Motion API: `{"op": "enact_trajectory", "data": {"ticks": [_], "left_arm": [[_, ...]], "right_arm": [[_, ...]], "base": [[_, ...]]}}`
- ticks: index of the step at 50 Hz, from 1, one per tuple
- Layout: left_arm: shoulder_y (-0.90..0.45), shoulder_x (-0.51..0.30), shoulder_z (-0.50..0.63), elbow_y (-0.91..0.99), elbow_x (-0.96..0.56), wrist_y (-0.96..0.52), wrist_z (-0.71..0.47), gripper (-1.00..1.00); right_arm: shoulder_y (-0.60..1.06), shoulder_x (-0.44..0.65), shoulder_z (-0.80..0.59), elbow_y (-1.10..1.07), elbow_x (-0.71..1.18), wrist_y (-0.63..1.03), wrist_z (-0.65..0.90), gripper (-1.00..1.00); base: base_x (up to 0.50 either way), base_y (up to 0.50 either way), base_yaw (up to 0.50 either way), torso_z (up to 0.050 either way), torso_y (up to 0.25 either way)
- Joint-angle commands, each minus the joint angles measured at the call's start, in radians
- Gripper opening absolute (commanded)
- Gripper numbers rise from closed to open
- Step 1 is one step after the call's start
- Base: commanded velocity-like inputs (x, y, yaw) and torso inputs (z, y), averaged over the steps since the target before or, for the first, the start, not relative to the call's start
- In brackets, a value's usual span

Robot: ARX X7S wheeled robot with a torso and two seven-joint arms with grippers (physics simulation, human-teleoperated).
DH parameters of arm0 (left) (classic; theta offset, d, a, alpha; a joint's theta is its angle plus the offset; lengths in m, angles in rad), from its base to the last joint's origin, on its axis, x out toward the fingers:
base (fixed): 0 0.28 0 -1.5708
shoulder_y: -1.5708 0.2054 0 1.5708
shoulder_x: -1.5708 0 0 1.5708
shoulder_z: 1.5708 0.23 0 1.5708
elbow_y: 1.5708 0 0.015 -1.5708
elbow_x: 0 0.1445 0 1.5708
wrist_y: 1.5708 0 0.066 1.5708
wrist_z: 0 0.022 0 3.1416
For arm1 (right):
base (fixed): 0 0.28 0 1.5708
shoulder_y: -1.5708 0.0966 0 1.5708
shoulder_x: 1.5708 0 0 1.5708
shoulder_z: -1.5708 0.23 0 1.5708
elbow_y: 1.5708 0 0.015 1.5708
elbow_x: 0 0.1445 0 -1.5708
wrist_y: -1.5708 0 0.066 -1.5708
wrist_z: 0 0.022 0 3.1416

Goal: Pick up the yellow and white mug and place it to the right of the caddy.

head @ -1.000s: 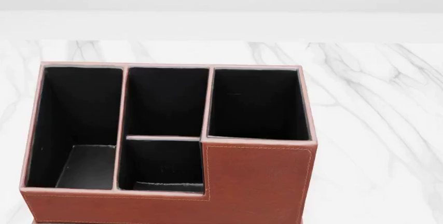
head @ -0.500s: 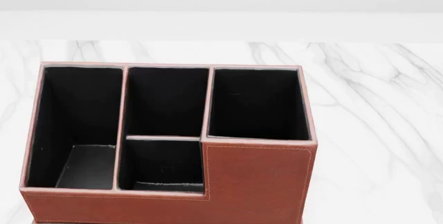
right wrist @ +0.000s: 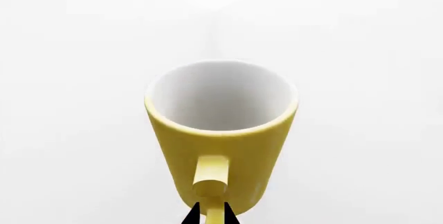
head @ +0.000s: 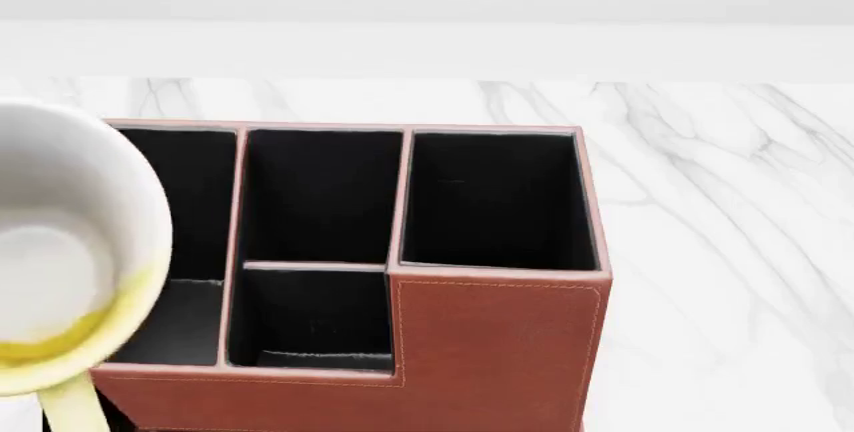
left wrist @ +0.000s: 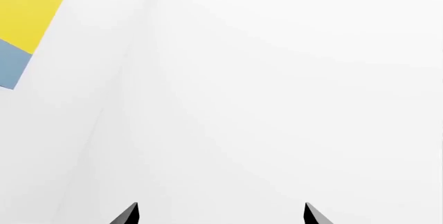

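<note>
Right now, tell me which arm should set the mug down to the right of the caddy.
Right. The right gripper has its jaws pinched on the handle of the yellow and white mug, lifted near the caddy. The left gripper is open on nothing, facing a blank white surface.

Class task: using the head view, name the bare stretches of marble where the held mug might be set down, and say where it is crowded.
Bare marble table lies right of the caddy, up to the picture's edge, and in a strip behind it. The left is crowded: the yellow and white mug, held by its handle in the right hand, covers the caddy's left end.
</note>
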Motion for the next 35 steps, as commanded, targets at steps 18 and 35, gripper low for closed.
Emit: {"op": "enact_trajectory", "data": {"ticks": [18, 35], "left_arm": [[0.000, 0.000, 0.023, 0.000, 0.022, 0.004, -0.007, 1.00], [0.000, 0.000, 0.045, 0.000, 0.041, 0.008, -0.014, 1.00]], "right_arm": [[0.065, 0.253, 0.211, -0.127, 0.051, -0.079, 0.124, -1.00], [0.034, 0.399, 0.288, -0.080, 0.076, -0.216, 0.144, -1.00]], "base": [[0.00, 0.00, 0.00, 0.000, 0.001], [0.00, 0.00, 0.00, 0.000, 0.000]]}}
